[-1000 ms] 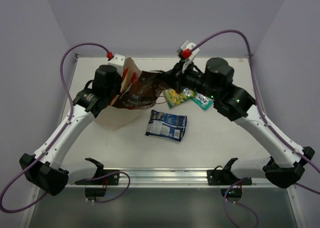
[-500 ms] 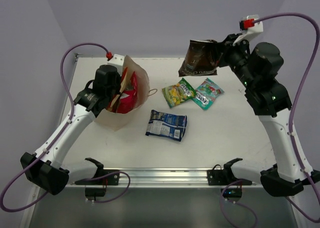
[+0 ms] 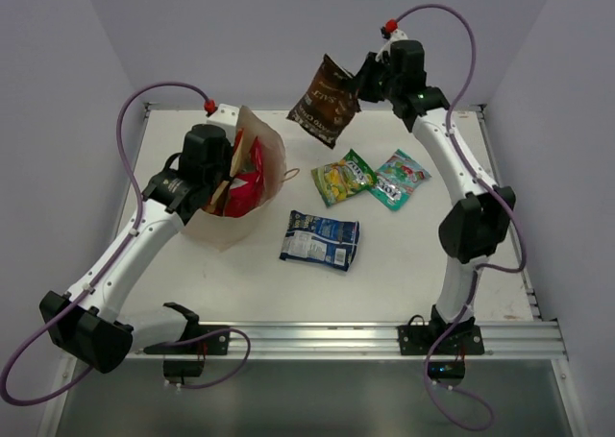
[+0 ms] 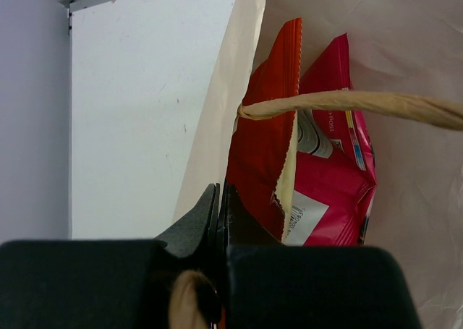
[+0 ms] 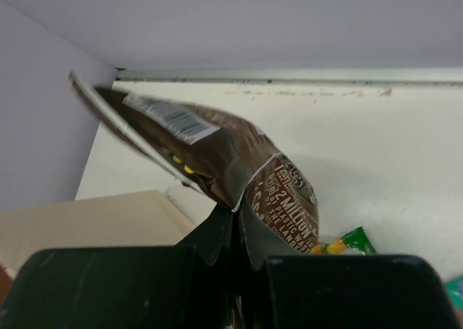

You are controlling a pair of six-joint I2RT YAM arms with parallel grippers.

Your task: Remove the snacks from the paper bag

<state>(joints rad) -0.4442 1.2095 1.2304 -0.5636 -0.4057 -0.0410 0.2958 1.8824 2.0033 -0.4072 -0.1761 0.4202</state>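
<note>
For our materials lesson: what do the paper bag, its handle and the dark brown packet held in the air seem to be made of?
The paper bag looks like matte cream paper: a dull, creased wall. Its handle is probably twisted paper cord: tan, spiral ridges, no shine. The dark brown packet is likely glossy plastic or foil film: printed, with highlights and a flat sealed edge.

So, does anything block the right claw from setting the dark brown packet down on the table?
Nothing visible: the table under the dark brown packet is bare; the yellow-green packet and paper bag sit aside.
</note>
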